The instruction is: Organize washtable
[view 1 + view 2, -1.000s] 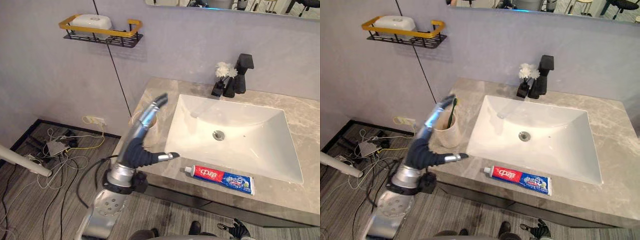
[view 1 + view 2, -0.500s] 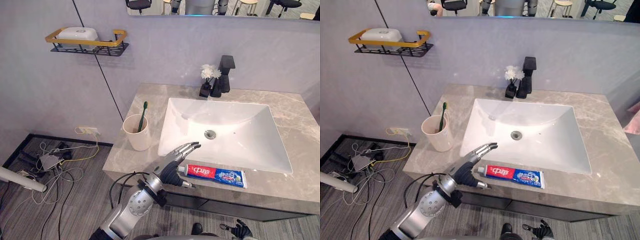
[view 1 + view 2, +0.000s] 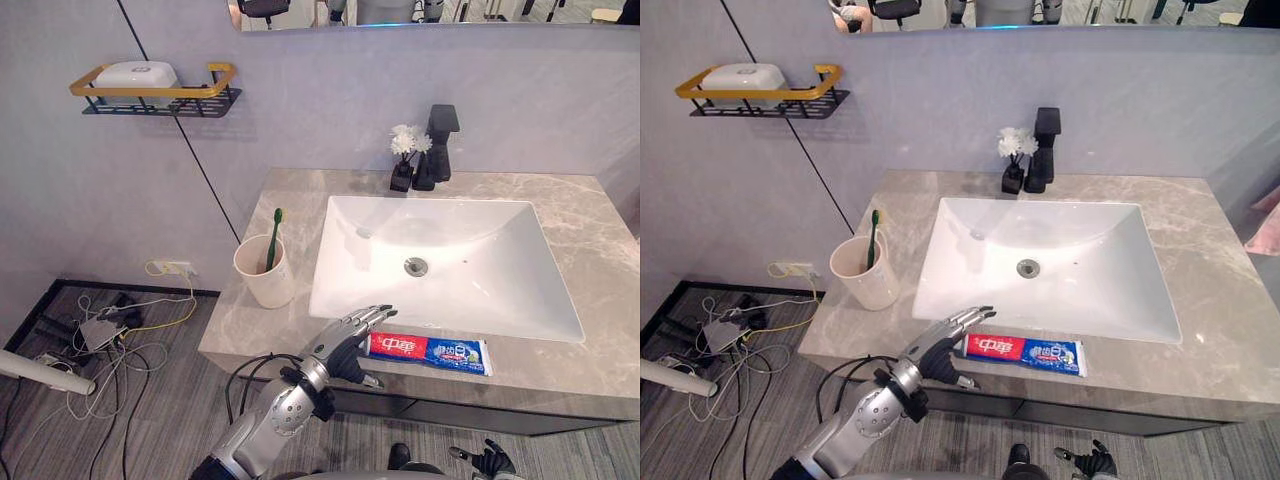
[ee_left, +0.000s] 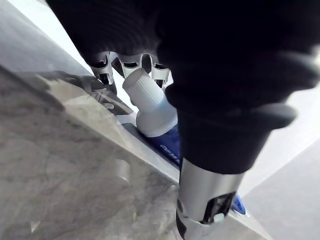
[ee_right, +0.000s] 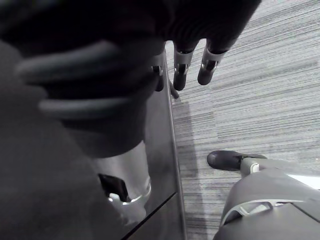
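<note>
- My left hand [image 3: 349,336] is at the front-left corner of the sink [image 3: 478,292], over the cap end of the tube [image 3: 432,353].
- The fingers [image 4: 131,65] are spread and only a little bent. The thumb stands apart on the other side of the cap [image 4: 145,93], so the hand holds nothing.
- I cannot tell if a fingertip is touching the tube.
- The tube lies flat in front of the sink, along its front rim, with the cap towards the sink's left corner.
- I judge the tube light and soft: the body will dent if I press hard, and its glossy skin may slip.
- The ribbed cap and the shoulder behind it look stiff, so that is the better place to pinch, thumb against fingers.
- Because it lies flat, I expect I must tip or slide it a little to get a fingertip under.
- The cup [image 3: 265,283] with the toothbrush [image 3: 273,236] stands just left of the sink. It seems the likely home for the tube.
- My right hand [image 5: 180,75] hangs idle low in front of the sink, with relaxed fingers and nothing in it.
</note>
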